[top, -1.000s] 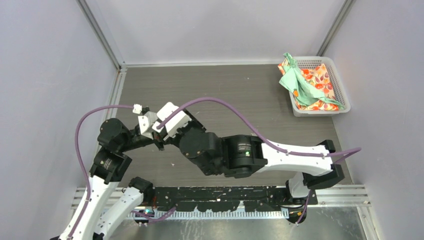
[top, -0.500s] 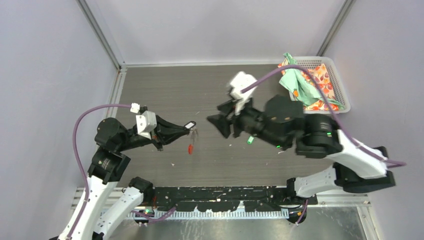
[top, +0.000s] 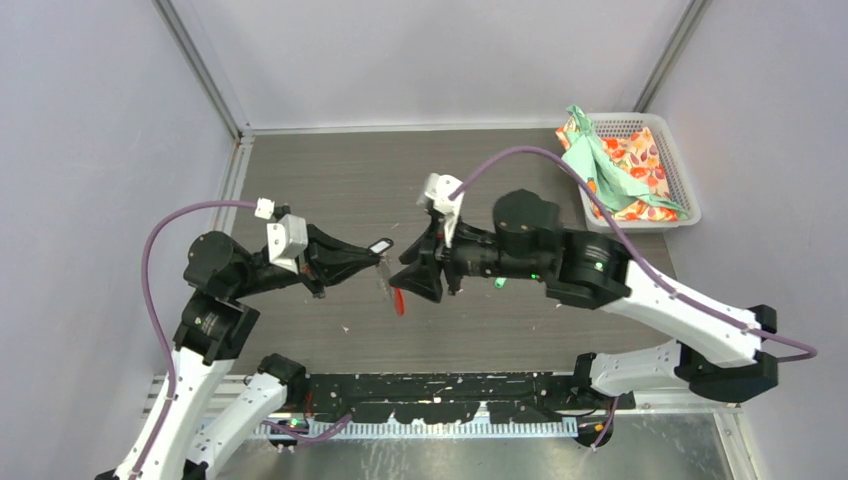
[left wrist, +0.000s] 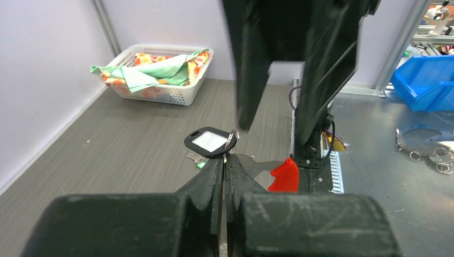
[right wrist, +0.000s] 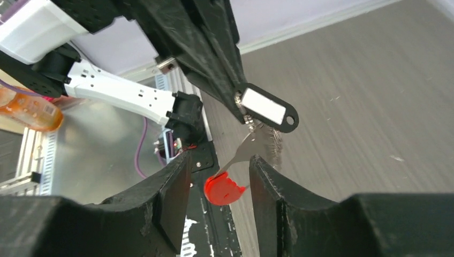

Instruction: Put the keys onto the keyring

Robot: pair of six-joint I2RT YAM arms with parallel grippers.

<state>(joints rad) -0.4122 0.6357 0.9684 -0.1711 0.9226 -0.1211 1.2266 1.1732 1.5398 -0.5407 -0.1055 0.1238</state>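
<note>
1. Left arm first. It comes up from its near-left base with the elbow bent out to the left. The forearm points right toward the middle of the grey wood-grain table (top: 330, 180), and the left gripper (top: 370, 262) is held up off the surface.
2. Now the right arm. It makes a long reach from the near-right base, stretched leftward across the table. The right gripper (top: 412, 282) is aimed left, almost nose to nose with the other one.
3. The left jaws are pressed tight together, pinching the top of the keyring (right wrist: 243, 151), a grey metal ring with a silver strip. It hangs in the air below those tips, over the table's middle.
4. At its low end is the red plastic tab (right wrist: 225, 191). It sits just outside the right gripper's fingers, which stand apart. I can't tell whether either finger touches it.
5. The black-tagged key (right wrist: 267, 110) is up at the same pinch. Its oval black plastic tag with a white label window juts out to the far side. The blade I can't make out.
6. The green-tagged key (top: 497, 283), tiny with a bright green tag, lies on the table under the right forearm. It is to the right of both grippers and apart from the keyring.
7. In the far-right corner sits a white plastic basket (top: 645, 226) holding coloured cloths.
</note>
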